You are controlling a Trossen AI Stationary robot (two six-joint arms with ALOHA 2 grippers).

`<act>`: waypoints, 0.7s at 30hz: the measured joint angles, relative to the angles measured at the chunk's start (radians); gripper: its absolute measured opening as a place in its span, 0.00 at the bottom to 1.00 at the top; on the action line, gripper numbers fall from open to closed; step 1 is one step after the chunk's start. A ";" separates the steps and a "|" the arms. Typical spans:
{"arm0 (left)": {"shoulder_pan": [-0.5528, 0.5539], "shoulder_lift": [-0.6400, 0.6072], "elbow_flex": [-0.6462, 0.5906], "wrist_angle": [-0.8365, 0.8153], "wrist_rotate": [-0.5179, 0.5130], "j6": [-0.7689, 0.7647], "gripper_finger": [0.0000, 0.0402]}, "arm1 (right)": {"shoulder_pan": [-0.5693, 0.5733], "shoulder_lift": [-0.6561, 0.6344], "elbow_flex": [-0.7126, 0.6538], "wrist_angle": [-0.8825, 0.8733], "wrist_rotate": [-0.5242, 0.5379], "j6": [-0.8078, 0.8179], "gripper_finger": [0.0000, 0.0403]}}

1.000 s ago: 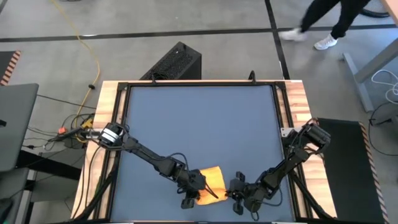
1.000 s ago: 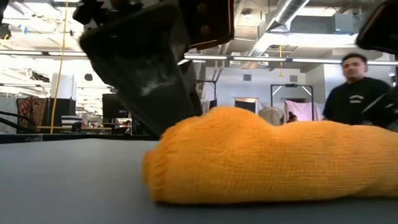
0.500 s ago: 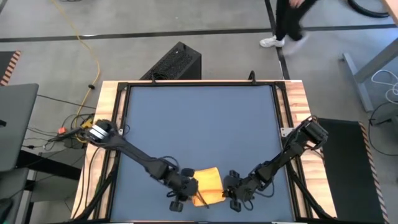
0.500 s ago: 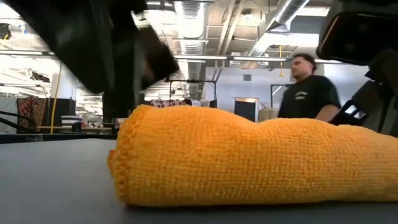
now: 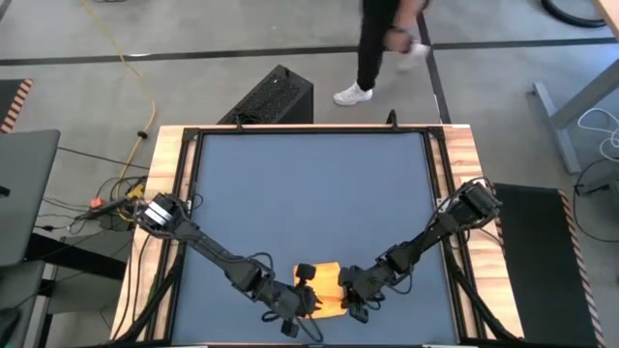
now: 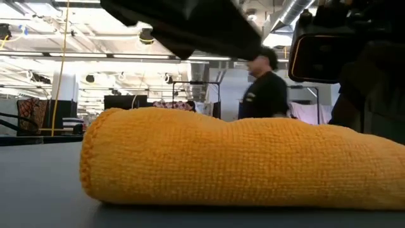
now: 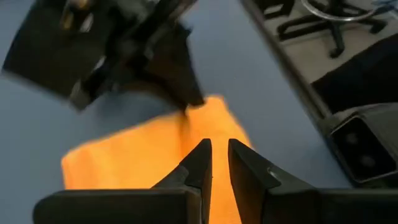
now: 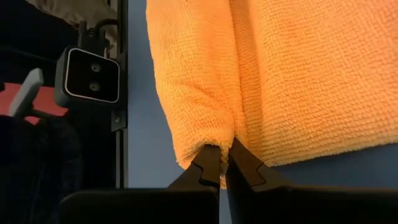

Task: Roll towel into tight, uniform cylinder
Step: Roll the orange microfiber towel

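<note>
The yellow towel [image 5: 327, 280] lies near the table's near edge as a thick folded strip. One long side is rolled over into a fat lobe [image 8: 193, 81] beside a flat part [image 8: 311, 74]. It fills the low view [image 6: 221, 164]. My right gripper [image 5: 350, 298] is shut on the towel at its right end [image 8: 222, 155]. My left gripper [image 5: 308, 302] hangs over the towel's left part. Its fingers [image 7: 219, 155] are all but shut, with only a narrow slit between them. I cannot tell whether it touches the cloth. My right gripper pinches the towel's end edge [image 8: 225, 142] between its two fingers, at the crease where the rolled lobe meets the flat part. The fingers come low from the table's right, along the strip. The towel lies on the table.
The blue table mat [image 5: 309, 193] lies bare toward the far side. A black frame rail [image 8: 121, 93] and a small camera [image 8: 92, 76] stand at the near edge, close to the towel. A person [image 5: 382, 48] walks past beyond the far edge.
My left gripper has risen from the table behind the towel's left end and now hangs over the towel. My right gripper has gone toward the table's left with the towel's end. The towel has come nearer the near edge and shows larger in the low view.
</note>
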 joint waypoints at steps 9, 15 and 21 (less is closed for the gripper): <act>-0.004 0.002 0.001 -0.028 0.105 0.070 0.14 | -0.013 0.000 0.000 0.003 -0.004 0.006 0.06; -0.005 0.002 0.001 -0.024 0.111 0.071 0.34 | -0.012 0.000 0.000 0.005 0.003 0.007 0.06; -0.004 0.057 0.010 0.039 0.066 0.063 0.53 | -0.012 0.000 0.000 0.006 0.011 0.006 0.06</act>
